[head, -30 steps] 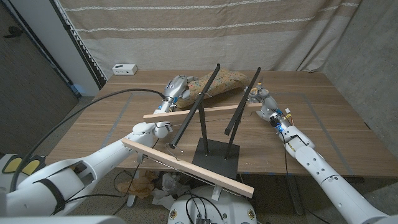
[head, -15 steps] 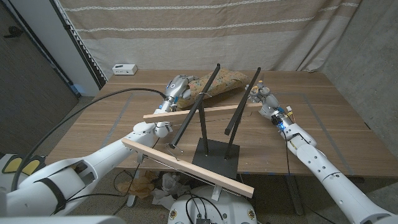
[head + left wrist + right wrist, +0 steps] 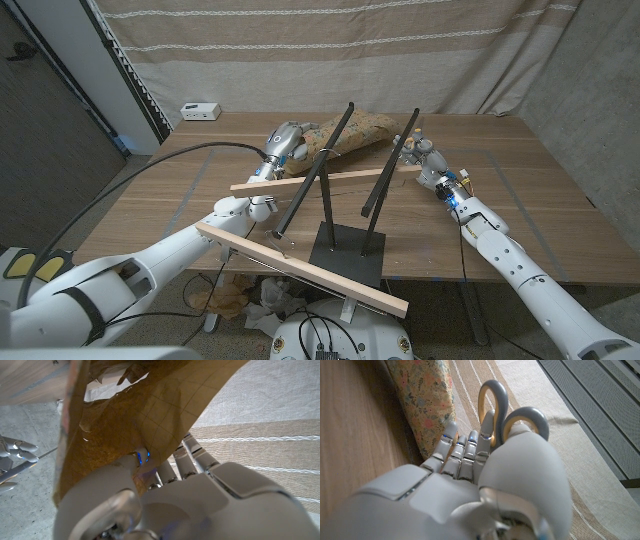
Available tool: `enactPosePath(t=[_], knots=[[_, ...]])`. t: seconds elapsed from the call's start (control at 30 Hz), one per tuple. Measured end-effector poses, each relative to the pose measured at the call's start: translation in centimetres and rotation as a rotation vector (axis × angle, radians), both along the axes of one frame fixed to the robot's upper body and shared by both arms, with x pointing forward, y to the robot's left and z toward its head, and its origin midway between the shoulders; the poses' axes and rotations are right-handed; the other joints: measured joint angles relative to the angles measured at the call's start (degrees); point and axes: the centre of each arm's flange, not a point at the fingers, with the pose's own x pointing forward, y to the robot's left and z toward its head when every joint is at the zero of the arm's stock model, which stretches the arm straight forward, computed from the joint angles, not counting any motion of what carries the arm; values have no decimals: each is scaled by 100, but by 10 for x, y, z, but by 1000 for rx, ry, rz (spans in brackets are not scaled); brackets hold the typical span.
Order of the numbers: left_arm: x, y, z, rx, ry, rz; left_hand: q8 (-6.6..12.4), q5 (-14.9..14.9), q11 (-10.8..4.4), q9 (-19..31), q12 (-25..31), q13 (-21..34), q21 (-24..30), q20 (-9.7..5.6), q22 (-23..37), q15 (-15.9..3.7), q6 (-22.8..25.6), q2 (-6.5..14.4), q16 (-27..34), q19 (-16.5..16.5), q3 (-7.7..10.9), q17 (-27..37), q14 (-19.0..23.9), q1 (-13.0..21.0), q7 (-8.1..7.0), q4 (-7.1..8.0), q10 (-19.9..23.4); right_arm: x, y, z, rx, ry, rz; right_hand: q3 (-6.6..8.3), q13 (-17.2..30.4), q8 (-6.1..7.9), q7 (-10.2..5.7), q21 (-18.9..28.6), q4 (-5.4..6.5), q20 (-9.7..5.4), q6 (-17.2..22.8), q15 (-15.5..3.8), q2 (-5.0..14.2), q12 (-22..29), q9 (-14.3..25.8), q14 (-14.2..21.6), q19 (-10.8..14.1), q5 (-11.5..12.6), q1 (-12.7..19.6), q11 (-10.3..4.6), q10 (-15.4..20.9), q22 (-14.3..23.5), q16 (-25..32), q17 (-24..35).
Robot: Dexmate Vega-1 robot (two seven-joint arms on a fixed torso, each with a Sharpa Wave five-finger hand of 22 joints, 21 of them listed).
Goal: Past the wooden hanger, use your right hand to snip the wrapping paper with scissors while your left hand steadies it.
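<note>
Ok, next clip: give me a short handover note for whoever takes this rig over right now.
Left hand: grips the brown floral wrapping paper, lifted at the table's far side beyond the wooden hanger rack.
Right hand: holds the grey-and-yellow-handled scissors, handles up, close beside the paper's edge.
Done: both things are in hand and past the hanger.
Left: the blades' position against the paper cannot be made out, and no fresh cut is visible. Bring the blades onto the paper and snip while the left hand steadies it.

Behind the wooden hanger (image 3: 330, 178), the left hand (image 3: 284, 139) holds the wrapping paper (image 3: 352, 132) (floral-patterned); the right hand (image 3: 420, 152) is beside it.
</note>
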Motion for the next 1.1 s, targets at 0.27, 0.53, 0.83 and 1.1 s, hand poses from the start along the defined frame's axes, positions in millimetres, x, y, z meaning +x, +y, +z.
enactPosePath(t=[0.27, 0.53, 0.83, 1.1], knots=[[-1, 1, 0, 1, 0, 2, 50, -57, 9, -161, 0, 17, 0, 0, -26, 0, 467, 87, -9, 0, 64, -22, 0, 8, 32, -48, 53, 0, 0, 0, 2, 1, -1, 0, 28, 0, 0, 55, 0, 0, 0, 0, -1, 0, 1, 0, 0, 20, 1, 0, 0, 0, 0, 27], [-1, 1, 0, 3, -2, 6, 93, -57, -1, -216, 0, 16, 0, 22, -13, 0, 639, 112, -8, -22, 102, -22, 0, 27, 42, -86, 124, 0, -1, -1, 3, -1, -7, 0, 37, -3, 0, 249, 0, -50, 0, -23, -1, 25, 1, -23, -53, -62, 1, 106, 106, 27, 27, 86], [0, 1, 0, 5, -2, 7, 93, -57, -1, -243, 0, 16, -26, 32, -9, 0, 679, 111, -8, -32, 102, -22, 1, 26, 22, -86, 124, -2, -3, 0, -7, -9, -15, 0, 350, -9, 0, 739, 0, -76, 0, -178, -114, 420, 3, 136, -389, -335, 114, 235, 343, 74, 202, 235], [0, 1, 1, 7, -2, 7, 93, -96, -1, -269, 0, 16, -26, 31, -10, -1, 741, 110, -8, -32, 102, -21, 43, 26, 21, -86, 124, -3, -4, 2, -21, -17, -44, 228, 656, 13, 395, 1229, 228, -71, 453, -185, -433, 589, -6, 146, -666, -478, 432, 189, 299, 80, 296, 369]])
